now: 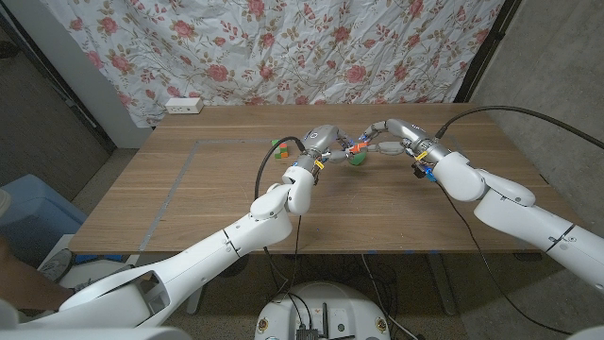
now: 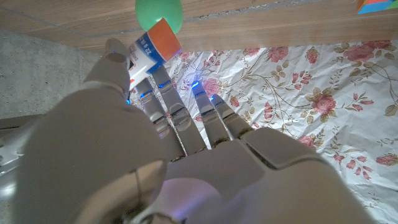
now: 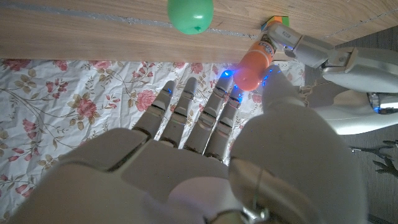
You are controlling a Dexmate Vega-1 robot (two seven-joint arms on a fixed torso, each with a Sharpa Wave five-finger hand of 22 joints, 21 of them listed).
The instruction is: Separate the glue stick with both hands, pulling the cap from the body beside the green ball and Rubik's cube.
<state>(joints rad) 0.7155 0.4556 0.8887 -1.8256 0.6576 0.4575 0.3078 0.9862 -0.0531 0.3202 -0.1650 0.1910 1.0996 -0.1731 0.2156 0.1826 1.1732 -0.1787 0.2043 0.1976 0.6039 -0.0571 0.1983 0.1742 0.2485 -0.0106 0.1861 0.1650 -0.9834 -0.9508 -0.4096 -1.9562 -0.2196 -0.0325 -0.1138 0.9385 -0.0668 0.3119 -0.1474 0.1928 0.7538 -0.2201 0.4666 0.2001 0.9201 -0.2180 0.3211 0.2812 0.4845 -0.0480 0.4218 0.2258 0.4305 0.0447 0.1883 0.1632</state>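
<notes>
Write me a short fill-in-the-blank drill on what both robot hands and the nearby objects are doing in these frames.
1. Both robot hands grip the ends of one ___ stick above the table.
2. The left robot hand and right robot hand meet just above a ___ ball.
3. The glue stick's cap is coloured ___.
4. The cloth hanging behind the table bears a ___ pattern.

Missing words: glue; green; orange; floral
</notes>
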